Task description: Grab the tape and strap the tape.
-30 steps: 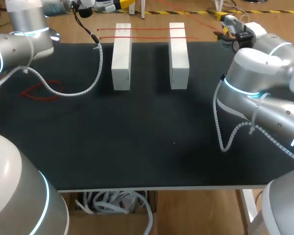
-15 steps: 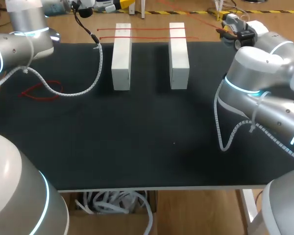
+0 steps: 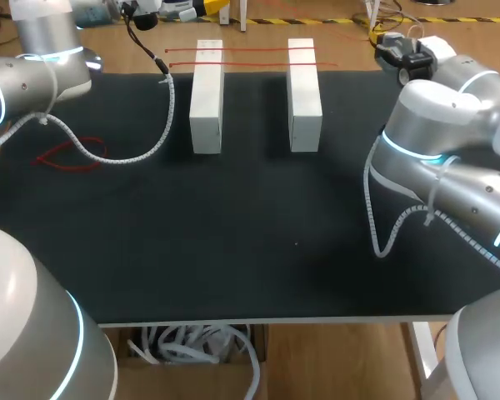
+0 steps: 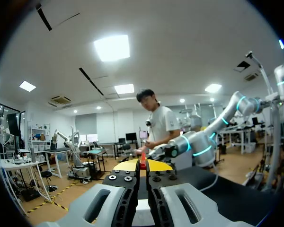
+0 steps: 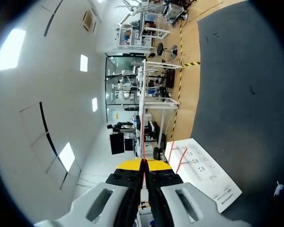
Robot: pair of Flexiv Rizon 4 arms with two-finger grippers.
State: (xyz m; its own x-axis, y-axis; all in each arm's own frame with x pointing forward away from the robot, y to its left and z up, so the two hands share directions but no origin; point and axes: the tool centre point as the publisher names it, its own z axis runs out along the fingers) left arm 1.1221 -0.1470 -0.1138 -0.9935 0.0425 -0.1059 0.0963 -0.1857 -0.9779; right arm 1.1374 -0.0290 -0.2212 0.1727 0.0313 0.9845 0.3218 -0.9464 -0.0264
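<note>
Head view first, from my side outward: the black surface (image 3: 233, 250) carries a slack red loop (image 3: 67, 156) near my left arm. Beyond it stand the left block (image 3: 207, 100) and the right block (image 3: 304, 100), side by side, their long sides running away from me. Across their far ends lies the tape (image 3: 250, 49), two thin parallel red strands that run crosswise and touch both block tops. So the tape's long axis is square to the blocks' long axis.

Past the far right corner of the surface sits the right claw (image 3: 397, 52), roughly in line with those strands and much nearer the right block than the left one. In its wrist view the yellow tips are pressed together on a red strand that leads straight out ahead of them. I cannot place the left claw (image 4: 142, 166) with confidence in the head view. Its wrist view shows its tips likewise pinched on a sliver of red, facing across toward my right arm.

My judgement is that each claw holds an end and the two face one another along that crosswise line. The coming move depends on keeping the strand on that axis over both blocks, not slanting off them.
</note>
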